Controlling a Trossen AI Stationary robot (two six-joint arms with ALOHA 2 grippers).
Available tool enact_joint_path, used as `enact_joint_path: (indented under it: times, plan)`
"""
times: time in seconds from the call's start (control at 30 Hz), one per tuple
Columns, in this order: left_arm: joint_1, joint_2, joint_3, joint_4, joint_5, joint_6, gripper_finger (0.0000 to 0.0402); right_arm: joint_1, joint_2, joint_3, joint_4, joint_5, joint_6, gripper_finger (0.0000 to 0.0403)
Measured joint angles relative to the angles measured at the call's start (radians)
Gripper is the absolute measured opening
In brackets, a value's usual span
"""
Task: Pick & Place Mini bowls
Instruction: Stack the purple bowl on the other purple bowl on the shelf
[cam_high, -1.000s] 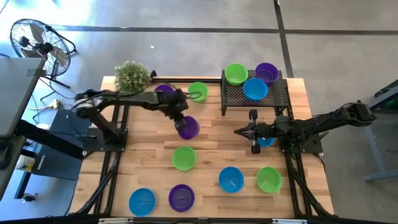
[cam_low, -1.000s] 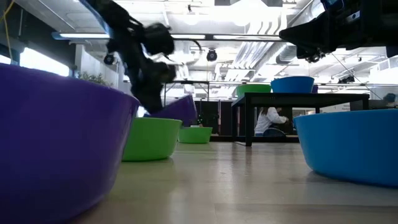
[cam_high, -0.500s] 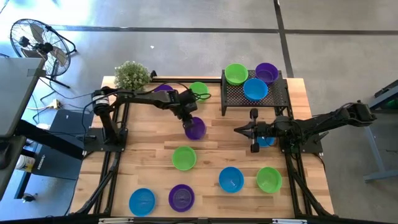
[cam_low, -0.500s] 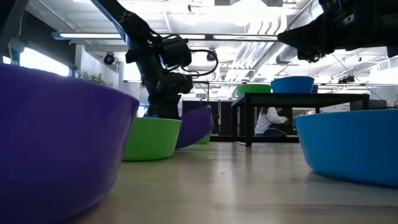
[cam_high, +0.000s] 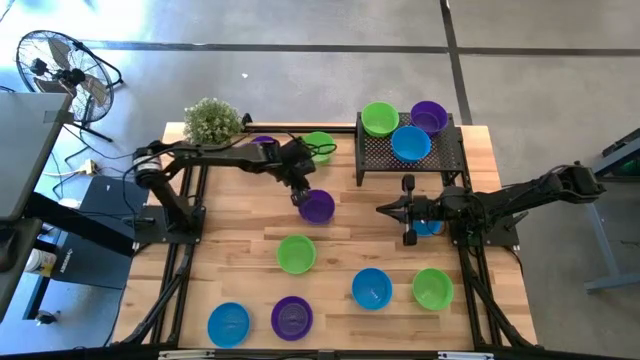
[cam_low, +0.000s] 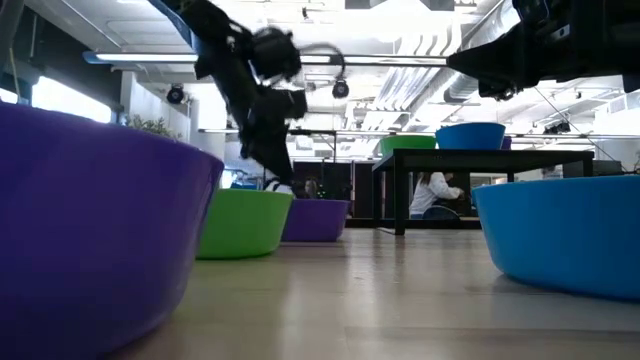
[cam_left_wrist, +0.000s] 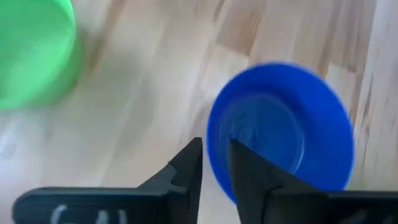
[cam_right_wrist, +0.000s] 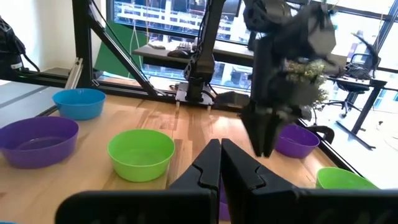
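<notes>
A purple mini bowl (cam_high: 317, 206) sits flat on its base at mid table, also low in the low view (cam_low: 315, 220). My left gripper (cam_high: 299, 192) hangs just over its left rim, fingers a little open. In the left wrist view that rim (cam_left_wrist: 214, 165) lies under the gap between my fingers (cam_left_wrist: 214, 149). The low view shows the fingertips (cam_low: 281, 186) slightly above the bowl. My right gripper (cam_high: 406, 212) is shut and hovers at the right, over a partly hidden blue bowl (cam_high: 430, 228).
A black mesh rack (cam_high: 445, 155) at the far right carries a green (cam_high: 380, 118), a purple (cam_high: 429, 116) and a blue bowl (cam_high: 410, 143). Several more bowls dot the table, including green ones (cam_high: 296, 253) (cam_high: 320, 146). A potted plant (cam_high: 212, 120) stands at the far left.
My left gripper carried the purple bowl toward the table's right and lowered it. The bowl hung tilted in the hold before; now it sits flat on the table. The gripper has since lifted a little off it.
</notes>
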Motion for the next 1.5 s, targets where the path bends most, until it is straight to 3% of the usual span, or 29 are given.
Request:
enact_joint_path:
  times: [0.1, 0.2, 0.5, 0.57, 0.67, 0.8, 0.97, 1.17, 1.5]
  plan:
    - [-0.045, -0.060, -0.028, 0.057, -0.049, 0.005, 0.0041, 0.000, 0.000, 0.000, 0.000, 0.002, 0.001, 0.0000]
    - [-0.101, -0.124, -0.110, 0.232, -0.096, 0.004, 0.0009, 0.000, 0.000, 0.000, -0.001, 0.023, 0.004, 0.0000]
    - [-0.197, -0.300, -0.503, 0.772, -0.259, -0.085, 0.0002, 0.000, 0.005, 0.000, -0.057, 0.113, 0.059, 0.0000]
    - [-0.195, -0.319, -0.566, 0.890, -0.236, -0.153, 0.0003, 0.000, 0.000, 0.001, -0.063, 0.134, 0.073, 0.0000]
    - [-0.166, -0.322, -0.624, 0.940, -0.157, -0.228, 0.0006, 0.000, 0.000, 0.033, -0.100, 0.165, 0.096, 0.0000]
    - [-0.170, -0.323, -0.699, 1.112, -0.153, -0.163, 0.0002, 0.000, 0.020, 0.122, -0.228, 0.214, 0.160, 0.0000]
    - [-0.168, -0.323, -0.795, 1.379, -0.155, -0.097, 0.0002, 0.006, 0.114, 0.242, -0.360, 0.261, 0.354, 0.0001]
    - [-0.168, -0.323, -0.828, 1.395, -0.152, -0.082, 0.0002, 0.039, 0.315, 0.364, -0.394, 0.299, 0.487, 0.0013]
    - [-0.169, -0.320, -0.828, 1.388, -0.156, -0.083, 0.0002, 0.033, 0.638, 0.556, -0.532, 0.341, 0.881, 0.0130]
